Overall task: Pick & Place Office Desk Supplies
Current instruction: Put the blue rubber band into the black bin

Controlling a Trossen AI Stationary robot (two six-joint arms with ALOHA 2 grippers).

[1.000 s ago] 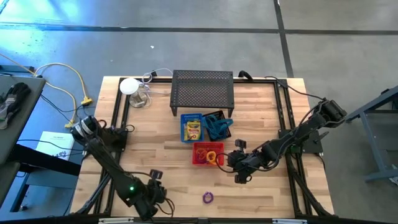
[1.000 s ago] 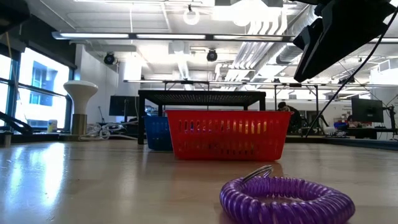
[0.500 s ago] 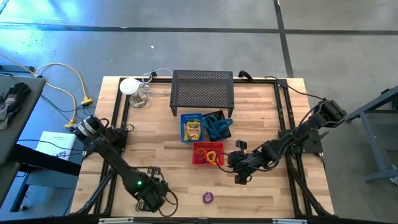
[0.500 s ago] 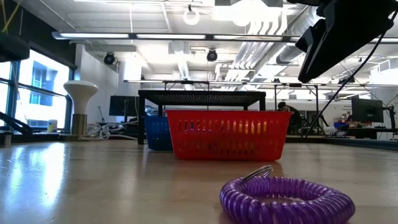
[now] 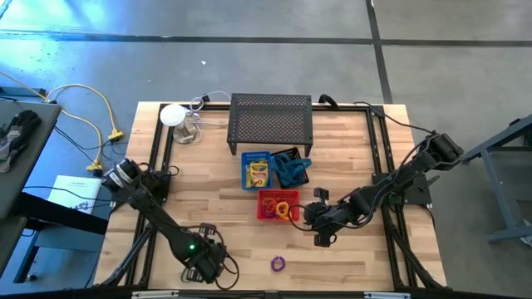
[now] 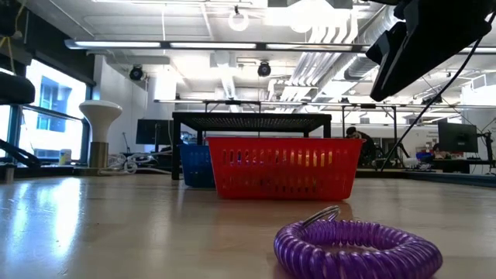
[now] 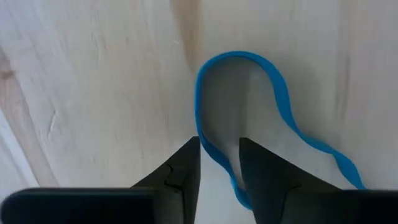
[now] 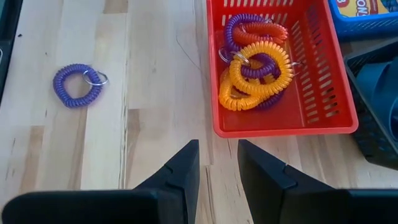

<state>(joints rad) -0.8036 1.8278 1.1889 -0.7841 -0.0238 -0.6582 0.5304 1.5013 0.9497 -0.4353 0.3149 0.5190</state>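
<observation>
Thin, soft, floppy blue band (image 7: pixel 283 118) flat on the surface (image 7: pixel 93 93), best pinched across its strand, left claw (image 7: pixel 219 163) narrow around it at 7 o'clock.

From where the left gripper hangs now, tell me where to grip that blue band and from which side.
Grip the blue band at the strand between the left gripper fingertips, coming straight down from above. It lies flat on the wooden table as a thin open loop, so probably only a vertical pinch across one strand will catch it.
</observation>
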